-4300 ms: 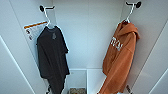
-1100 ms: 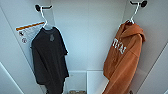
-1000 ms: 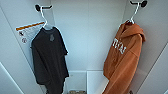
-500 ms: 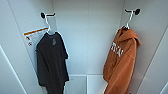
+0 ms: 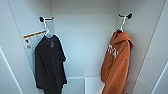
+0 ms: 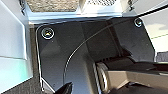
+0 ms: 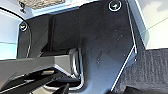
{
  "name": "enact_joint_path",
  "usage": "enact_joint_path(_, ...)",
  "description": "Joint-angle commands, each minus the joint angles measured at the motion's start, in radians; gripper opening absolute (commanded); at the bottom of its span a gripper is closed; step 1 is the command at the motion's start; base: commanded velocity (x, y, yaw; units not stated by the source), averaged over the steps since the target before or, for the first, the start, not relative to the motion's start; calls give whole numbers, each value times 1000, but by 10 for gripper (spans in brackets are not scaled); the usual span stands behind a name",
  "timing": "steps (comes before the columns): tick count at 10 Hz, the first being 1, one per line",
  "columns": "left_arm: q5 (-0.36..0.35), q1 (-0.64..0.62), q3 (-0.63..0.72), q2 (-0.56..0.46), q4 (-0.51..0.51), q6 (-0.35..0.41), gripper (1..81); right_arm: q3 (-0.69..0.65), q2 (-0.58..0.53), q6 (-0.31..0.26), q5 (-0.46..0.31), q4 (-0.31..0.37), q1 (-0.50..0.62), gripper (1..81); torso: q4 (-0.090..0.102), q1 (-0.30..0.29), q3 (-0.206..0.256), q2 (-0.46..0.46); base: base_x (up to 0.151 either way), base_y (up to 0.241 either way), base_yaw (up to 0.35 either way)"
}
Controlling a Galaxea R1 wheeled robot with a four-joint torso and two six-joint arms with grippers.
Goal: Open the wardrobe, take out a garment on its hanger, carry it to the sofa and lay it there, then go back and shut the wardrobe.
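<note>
- The wardrobe [image 5: 85, 37] is open, so the step now is taking out the orange hoodie [image 5: 116, 65].
- The hoodie hangs on its white hanger [image 5: 121, 25] from a hook on the right wall; a black T-shirt [image 5: 50, 65] hangs on the left.
- Next, an arm must reach up to that hanger.
- Both arms are held low, and the jaws of both are apart.

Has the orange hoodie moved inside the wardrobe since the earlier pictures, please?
No. The orange hoodie hangs on its white hanger from the same dark hook on the wardrobe wall; the whole picture has shifted, so the camera moved.
</note>
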Motion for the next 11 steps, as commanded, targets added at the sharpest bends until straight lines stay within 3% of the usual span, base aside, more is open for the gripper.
enact_joint_path(1,47,-94,51,-24,14,3,811,0,-1,-1,-59,12,35,811,-57,1,0,0,0,0,0)
enact_joint_path(5,84,-156,51,-23,0,2,811,0,-1,-1,-58,12,33,811,-148,1,38,0,0,0,0)
enact_joint_path(6,87,-168,52,-24,0,2,811,0,-3,-1,-56,12,33,811,-157,1,47,0,0,0,0)
enact_joint_path(7,87,-182,52,-27,0,2,811,-1,-3,-2,-58,9,33,811,-137,1,28,0,0,0,0)
enact_joint_path(8,87,-202,60,-30,0,2,811,0,-3,-2,-58,12,33,811,-149,1,31,0,0,0,0)
enact_joint_path(11,130,-294,215,-104,3,-1,811,3,-3,-1,-55,13,32,811,-151,1,32,0,0,0,0)
